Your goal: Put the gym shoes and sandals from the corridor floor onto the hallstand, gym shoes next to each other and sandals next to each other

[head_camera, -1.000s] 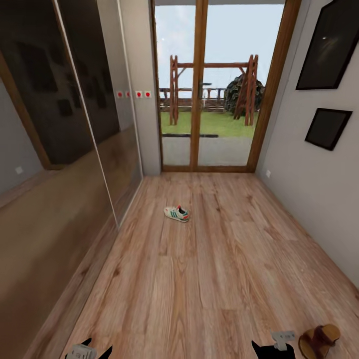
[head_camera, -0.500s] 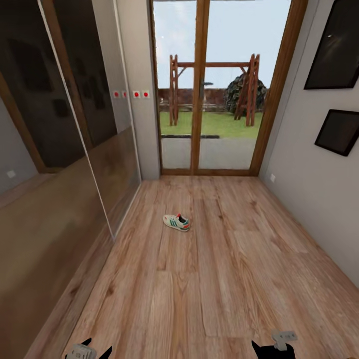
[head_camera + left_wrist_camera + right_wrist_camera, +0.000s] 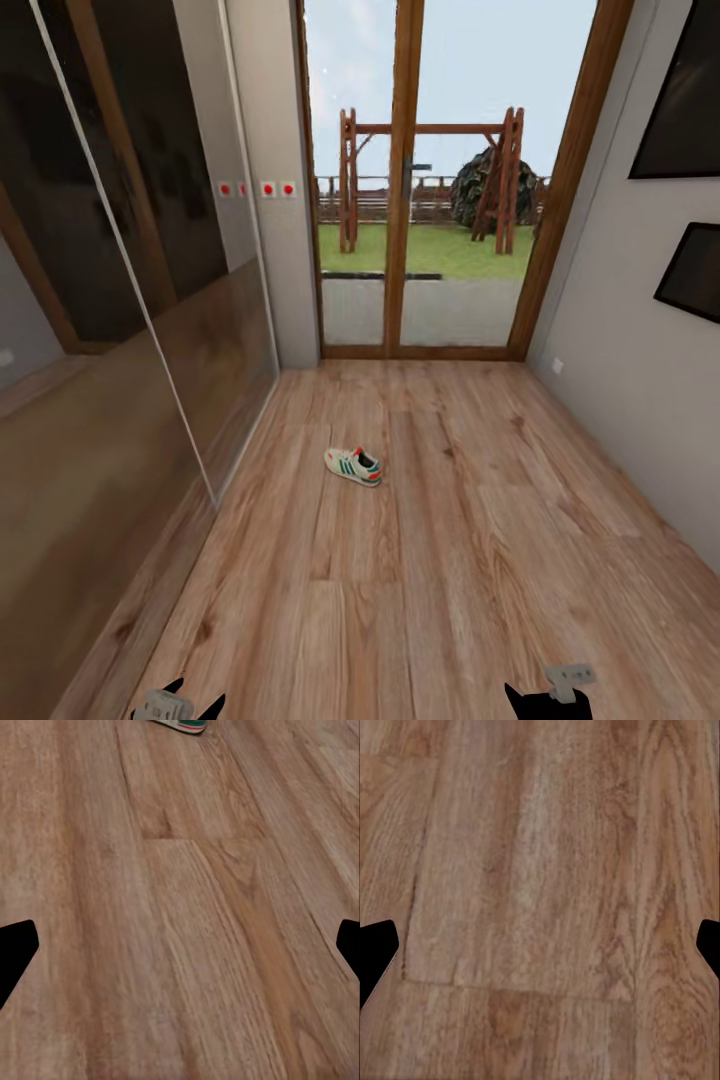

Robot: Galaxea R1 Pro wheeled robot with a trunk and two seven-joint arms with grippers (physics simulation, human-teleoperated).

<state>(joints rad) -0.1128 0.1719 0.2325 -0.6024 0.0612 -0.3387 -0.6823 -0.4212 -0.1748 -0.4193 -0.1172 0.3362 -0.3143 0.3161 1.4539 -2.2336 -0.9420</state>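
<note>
Head view shows one gym shoe [image 3: 353, 466] lying alone on the corridor floor [image 3: 450, 580], well ahead. I hold my left gripper [image 3: 180, 945] and right gripper [image 3: 540, 945] spread, empty, low, probably ready for reaching it.

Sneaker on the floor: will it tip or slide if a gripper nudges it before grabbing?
The sneaker sits upright on its flat sole, so it probably won't tip or roll. The wood floor looks smooth, so a nudge may slide it. It looks small and likely light, with a soft upper that may give when squeezed.
</note>
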